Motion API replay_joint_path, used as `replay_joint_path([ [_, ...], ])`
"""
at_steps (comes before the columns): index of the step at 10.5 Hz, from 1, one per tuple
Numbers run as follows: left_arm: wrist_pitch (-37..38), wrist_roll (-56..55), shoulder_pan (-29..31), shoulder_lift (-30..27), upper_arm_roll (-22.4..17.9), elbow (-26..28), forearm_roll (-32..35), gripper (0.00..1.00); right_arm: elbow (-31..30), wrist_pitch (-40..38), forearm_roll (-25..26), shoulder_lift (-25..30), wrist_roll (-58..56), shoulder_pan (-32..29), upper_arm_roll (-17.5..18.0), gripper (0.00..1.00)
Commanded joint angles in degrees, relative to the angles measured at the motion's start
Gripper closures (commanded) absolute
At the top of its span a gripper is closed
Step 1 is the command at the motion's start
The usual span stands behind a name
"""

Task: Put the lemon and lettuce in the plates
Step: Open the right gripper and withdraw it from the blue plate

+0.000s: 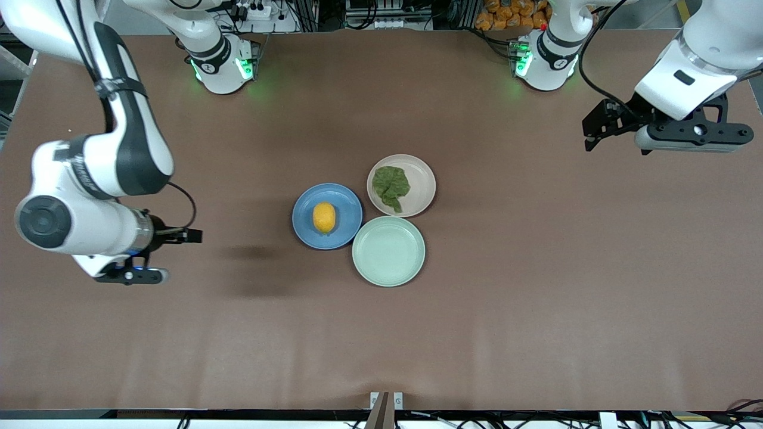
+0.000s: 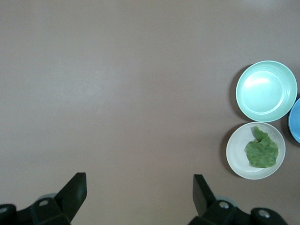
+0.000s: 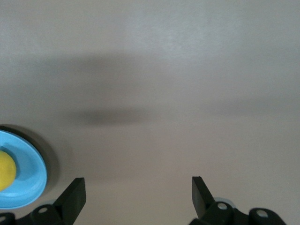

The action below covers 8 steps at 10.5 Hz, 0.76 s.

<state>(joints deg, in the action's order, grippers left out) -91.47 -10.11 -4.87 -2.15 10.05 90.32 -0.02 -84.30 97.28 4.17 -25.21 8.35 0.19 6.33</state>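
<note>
The lemon [image 1: 323,217] sits in the blue plate [image 1: 346,233], the lettuce [image 1: 391,186] in the beige plate [image 1: 421,188]. Your left gripper [image 1: 596,128] and right gripper [image 1: 194,236] hang released over bare table. Handle gently if regrasping: lemon firm, rolls (pinch its middle); leaf limp, tears.

The worktop [image 1: 536,310] has a matt brown covering, smooth, kinda like paper or felt. All three plates look matt and smooth: blue plate [image 1: 304,229], beige-pink plate [image 1: 420,190], mint-green plate [image 1: 388,251]. The lettuce [image 1: 391,186] is wrinkly, the lemon [image 1: 323,217] slightly dimpled. Arm shells are glossy white plastic.
</note>
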Motion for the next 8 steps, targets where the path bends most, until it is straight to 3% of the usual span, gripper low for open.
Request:
replay_joint_path([
  [1, 2.8, 1.9, 0.1, 0.7, -0.1, -2.4, -0.7, 0.00, -0.5, -3.2, 1.6, 4.5, -2.3, -2.0, 0.8, 0.00],
  [8, 4.5, 1.8, 0.4, 0.9, -0.1, -3.6, -0.7, 0.00, -0.4, -9.9, 2.2, 14.5, -2.5, -4.1, 1.1, 0.00],
])
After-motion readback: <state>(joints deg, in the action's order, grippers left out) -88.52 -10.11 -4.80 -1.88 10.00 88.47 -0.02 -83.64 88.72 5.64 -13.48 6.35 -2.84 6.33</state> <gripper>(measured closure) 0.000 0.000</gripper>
